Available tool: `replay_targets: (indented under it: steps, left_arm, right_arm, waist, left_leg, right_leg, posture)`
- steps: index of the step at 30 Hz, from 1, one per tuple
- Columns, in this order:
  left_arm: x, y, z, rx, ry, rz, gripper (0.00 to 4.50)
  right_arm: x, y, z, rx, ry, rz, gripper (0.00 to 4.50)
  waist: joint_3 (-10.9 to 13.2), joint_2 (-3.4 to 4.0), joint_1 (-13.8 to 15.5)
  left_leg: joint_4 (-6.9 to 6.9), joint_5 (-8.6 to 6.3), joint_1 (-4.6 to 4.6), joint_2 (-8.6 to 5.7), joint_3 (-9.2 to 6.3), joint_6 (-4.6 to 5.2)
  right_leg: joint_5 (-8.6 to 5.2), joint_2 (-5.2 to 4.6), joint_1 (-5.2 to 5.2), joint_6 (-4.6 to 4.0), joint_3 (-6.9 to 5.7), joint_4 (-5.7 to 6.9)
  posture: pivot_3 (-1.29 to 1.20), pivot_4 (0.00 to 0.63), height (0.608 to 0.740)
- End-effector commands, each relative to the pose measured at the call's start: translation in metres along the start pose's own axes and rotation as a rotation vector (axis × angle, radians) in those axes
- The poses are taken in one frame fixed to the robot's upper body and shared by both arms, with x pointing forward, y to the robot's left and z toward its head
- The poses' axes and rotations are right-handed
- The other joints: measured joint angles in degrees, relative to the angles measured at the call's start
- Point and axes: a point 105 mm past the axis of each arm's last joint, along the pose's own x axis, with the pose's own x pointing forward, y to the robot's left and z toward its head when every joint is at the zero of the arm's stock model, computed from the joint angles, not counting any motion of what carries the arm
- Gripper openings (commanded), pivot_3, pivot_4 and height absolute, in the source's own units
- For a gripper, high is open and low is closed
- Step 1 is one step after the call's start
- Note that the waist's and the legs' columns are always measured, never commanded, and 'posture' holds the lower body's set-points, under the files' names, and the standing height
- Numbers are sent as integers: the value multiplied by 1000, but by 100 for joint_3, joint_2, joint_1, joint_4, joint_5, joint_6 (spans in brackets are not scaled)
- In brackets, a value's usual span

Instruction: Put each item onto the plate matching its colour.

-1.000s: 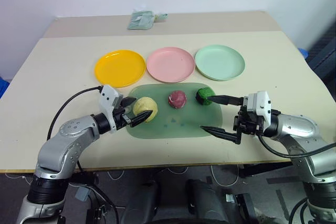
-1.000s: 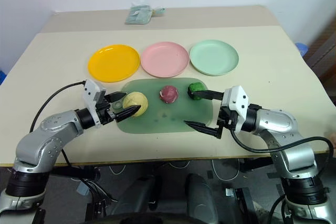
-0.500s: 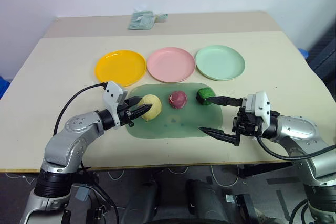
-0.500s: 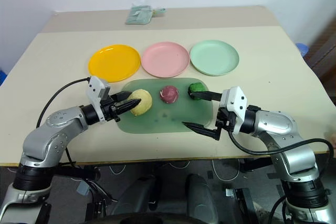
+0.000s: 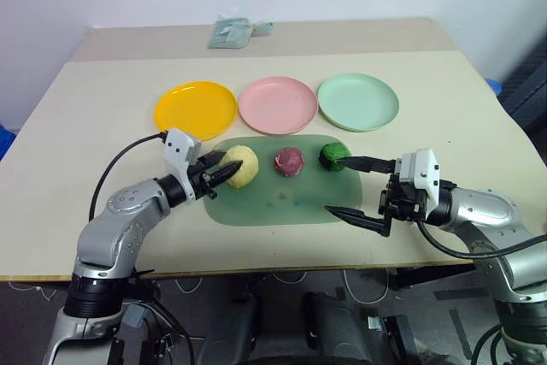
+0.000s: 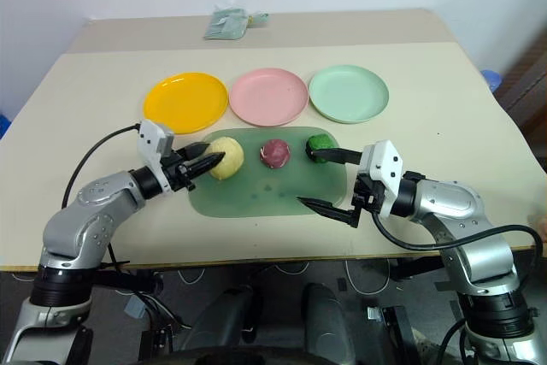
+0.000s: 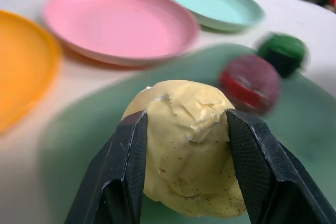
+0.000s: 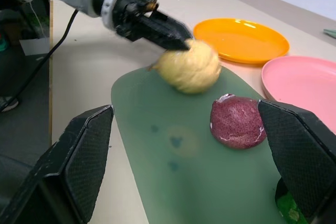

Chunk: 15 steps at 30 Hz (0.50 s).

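The pale yellow ball (image 5: 240, 165) sits clamped at the mat's left end. Maroon ball (image 5: 289, 161) lies mid-mat, green ball (image 5: 334, 156) at its right end. Yellow plate (image 5: 196, 110), pink plate (image 5: 278, 105) and green plate (image 5: 358, 101) line the table behind, empty.

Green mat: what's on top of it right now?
On the green mat: the maroon ball and the dark green ball near its far edge. The yellow ball is over its left end, clamped in the left gripper; whether it touches the mat is hidden.

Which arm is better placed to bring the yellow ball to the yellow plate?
Left: the left gripper is shut on the yellow ball, nearest the yellow plate.
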Motion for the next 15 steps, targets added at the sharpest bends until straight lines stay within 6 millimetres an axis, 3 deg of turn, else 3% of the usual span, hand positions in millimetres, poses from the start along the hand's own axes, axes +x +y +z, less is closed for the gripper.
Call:
replay_targets:
  steps: [1, 5, 8, 15]
  left_arm:
    - [1, 37, 45, 66, -156, 182, 2102]
    - [11, 71, 75, 90, -256, 357, 2102]
    - [20, 90, 86, 102, -286, 464, 2102]
    - [58, 113, 83, 71, -277, 607, 2102]
  right_arm:
    - [0, -4, 10, -53, -31, -11, 4500]
    - [2, -6, 10, -60, -36, -22, 4500]
    - [3, -8, 9, -63, -40, -25, 4500]
    - [4, -12, 10, -67, -45, -30, 4500]
  waist:
    - [3, -5, 20]
    - [2, -6, 1]
    - [2, -7, 3]
    - [3, -10, 4]
  left_leg:
    - [2, 0, -1, 0, -1, 0]
    - [2, 1, -1, -2, -2, -2]
    - [3, 1, -1, -4, -1, -1]
    - [4, 1, -2, -8, -1, -2]
  right_leg:
    - [0, 1, 0, 0, -2, 0]
    - [1, 1, 0, 1, -6, -1]
    - [2, 2, 0, 2, -9, 0]
    - [6, 3, 0, 9, -10, 1]
  posture:
    - [0, 150, 740]
    - [0, 150, 740]
    - [0, 150, 740]
    - [0, 150, 740]
